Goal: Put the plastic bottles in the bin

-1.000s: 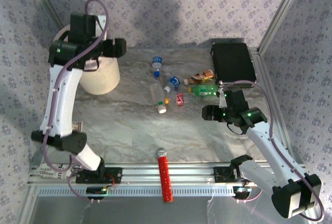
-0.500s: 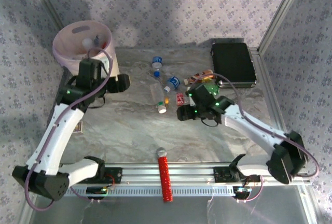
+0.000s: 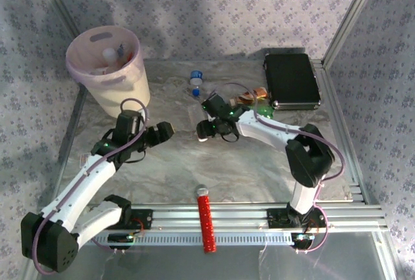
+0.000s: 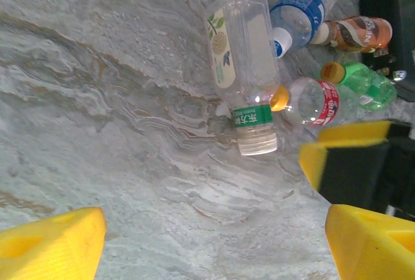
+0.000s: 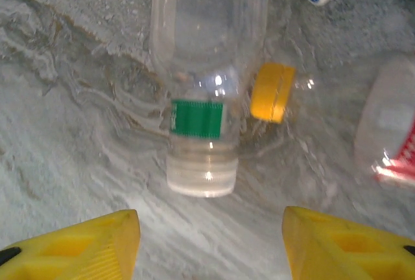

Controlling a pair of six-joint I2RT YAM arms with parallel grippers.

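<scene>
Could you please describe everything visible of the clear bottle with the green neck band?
The clear bottle looks like transparent plastic and seems empty. It has a green band around the neck, a pale translucent cap screwed on, and a light label with a leaf print. It lies on its side on the marbled table, cap toward the right pincer, which is open and not touching it. A yellow cap lies close beside its shoulder; contact is unclear.

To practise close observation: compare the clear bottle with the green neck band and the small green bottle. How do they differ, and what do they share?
The clear bottle is colourless, while the green bottle is tinted green throughout. The clear bottle has a pale, whitish cap; the green bottle has a yellow one. Both are plastic and lie on their sides on the table.
</scene>
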